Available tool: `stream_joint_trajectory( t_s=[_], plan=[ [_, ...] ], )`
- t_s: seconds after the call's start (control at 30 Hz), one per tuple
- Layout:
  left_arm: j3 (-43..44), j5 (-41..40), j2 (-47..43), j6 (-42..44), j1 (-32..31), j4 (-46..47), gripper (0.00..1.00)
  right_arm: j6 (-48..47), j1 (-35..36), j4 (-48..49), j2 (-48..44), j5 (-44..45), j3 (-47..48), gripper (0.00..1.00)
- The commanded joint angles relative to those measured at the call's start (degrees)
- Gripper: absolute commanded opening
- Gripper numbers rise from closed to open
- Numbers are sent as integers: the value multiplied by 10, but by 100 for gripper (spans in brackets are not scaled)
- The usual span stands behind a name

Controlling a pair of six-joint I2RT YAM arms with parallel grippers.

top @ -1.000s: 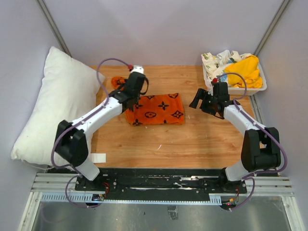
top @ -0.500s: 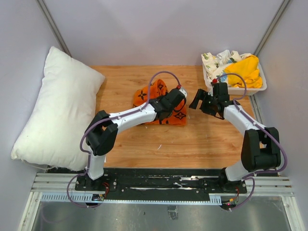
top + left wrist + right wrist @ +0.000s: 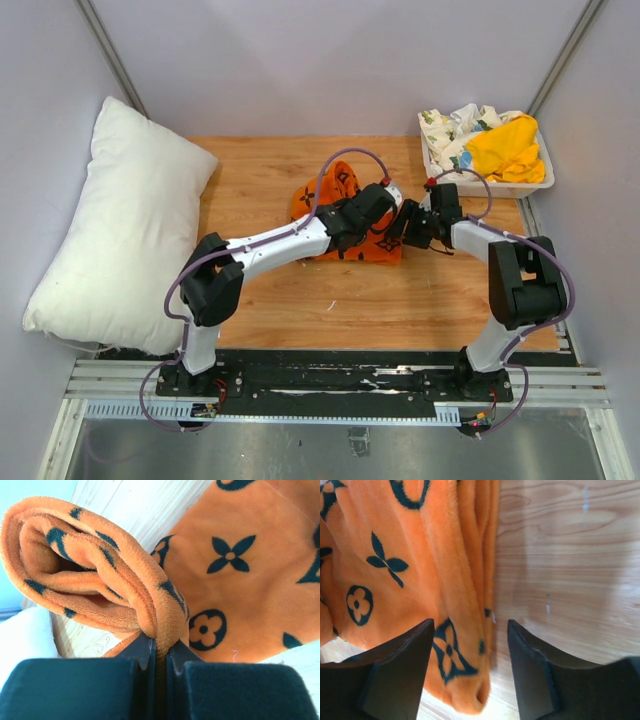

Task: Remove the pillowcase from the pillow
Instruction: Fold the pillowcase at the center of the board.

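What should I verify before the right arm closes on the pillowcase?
1. Left fingers gripping: ok, shut on a fold of the pillowcase.
2. Right fingers ready: ok, open, with the pillowcase's folded edge between them.
3. Pillowcase off the pillow: ok, the pillow lies bare at the left, apart from the cloth.
4. Right fingertips clear of the table: cannot tell from the wrist view.
5. Both sets of fingers clear of each other: cannot tell; the top view shows them crowded together over the cloth.
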Motion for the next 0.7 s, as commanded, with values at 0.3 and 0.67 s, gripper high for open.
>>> stream_joint_trajectory(
  t_s=[0.3,0.67],
  plan=[
    [46,9,24,29,-33,15,0,35,45,124,70,-36,-47,36],
    [70,27,86,28,-57,27,0,36,45,129,80,-37,-59,37]
  ],
)
